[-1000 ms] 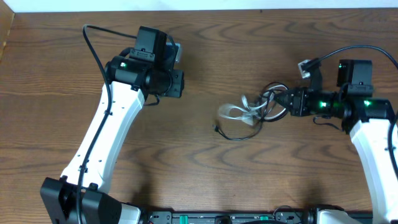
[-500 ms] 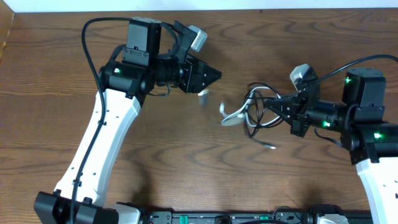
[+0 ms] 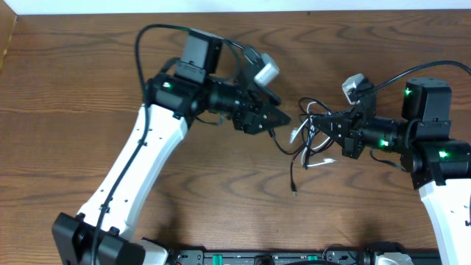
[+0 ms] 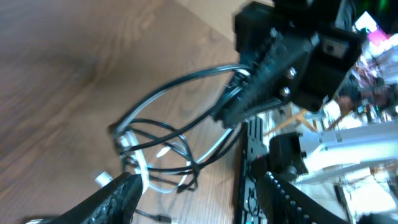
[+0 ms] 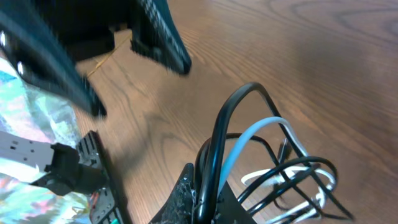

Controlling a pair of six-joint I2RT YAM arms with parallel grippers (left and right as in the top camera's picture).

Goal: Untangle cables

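Nearest the front of the brown wood-grain bench [image 3: 221,213], a loose end of the thin black cord [image 3: 292,177] trails toward the edge. Just beyond it, right of centre, the thin white cord [image 3: 318,163] is looped through the black one in a tangle. The right tool [image 3: 333,131] is pressed together, pinching both cords where the loops gather. Across from it, just beside the tangle, the left tool [image 3: 282,118] points at the loops with its fingers spread.
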